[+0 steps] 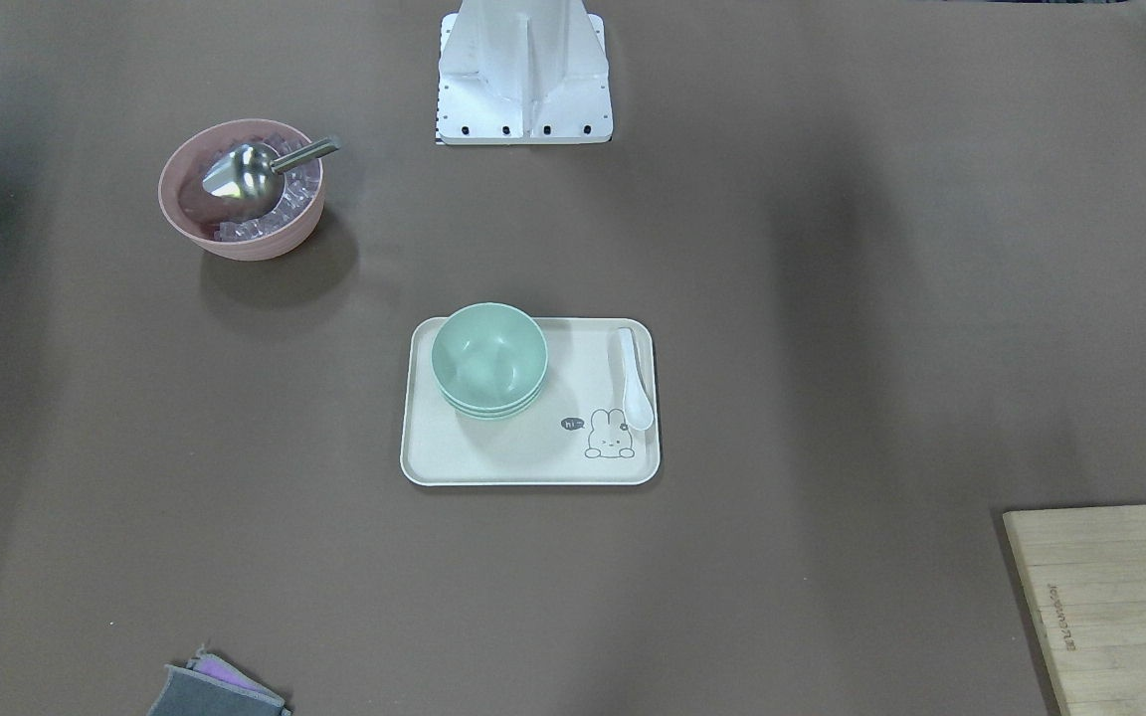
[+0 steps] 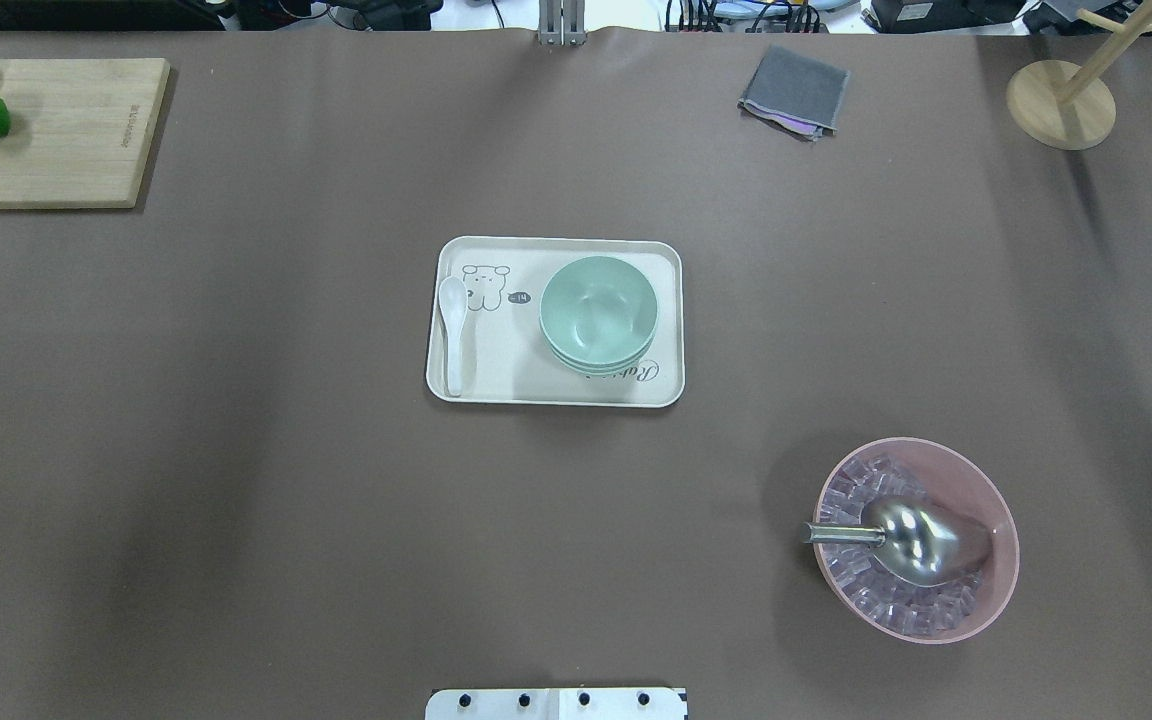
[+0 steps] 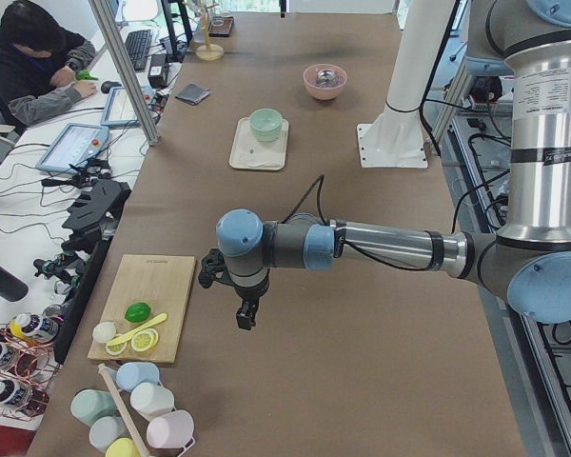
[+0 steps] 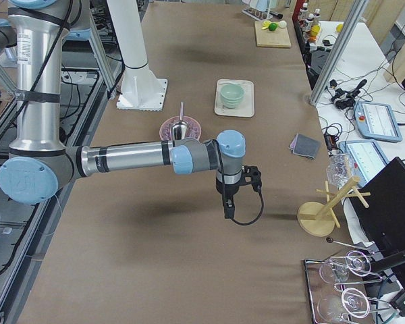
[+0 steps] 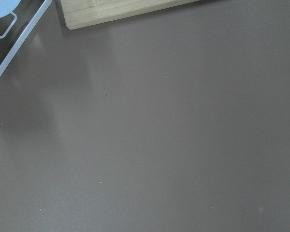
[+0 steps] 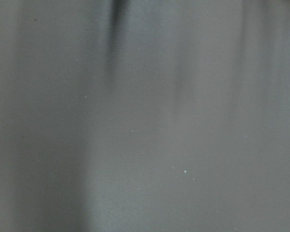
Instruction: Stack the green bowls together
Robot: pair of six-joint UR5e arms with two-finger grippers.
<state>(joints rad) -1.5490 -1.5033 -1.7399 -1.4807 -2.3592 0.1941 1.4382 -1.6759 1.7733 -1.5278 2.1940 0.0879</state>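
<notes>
Mint-green and matte, the three small round green bowls [image 2: 598, 315] sit nested in one upright stack, with two rims showing under the top one. The stack stands on the cream rectangular tray [image 2: 506, 385] in the middle of the brown bench [image 2: 236, 500], on the tray's half toward my right. A white glossy spoon [image 2: 453, 340] lies flat along the tray's opposite short edge, apart from the bowls

My left hand [image 3: 246, 314] hangs over bare bench toward my left end, fingers pointing down, near the pale wooden cutting board [image 3: 162, 281] that carries a green lime [image 3: 137, 311] and lemon slices. My right hand [image 4: 228, 208] hangs over bare bench toward my right end, also pointing down. Both are well apart from the tray, and only the side views show them, so I cannot tell whether either is open or closed. Each wrist camera shows little but brown surface, with an edge of the board at the top of the left one

On my right, nearer to me than the tray, the larger pink ribbed bowl [image 1: 265, 244] holds clear ice cubes and a shiny metal scoop [image 2: 921, 540]. A folded grey cloth [image 2: 796, 90] and a round-based wooden stand [image 2: 1060, 104] sit by the far edge
</notes>
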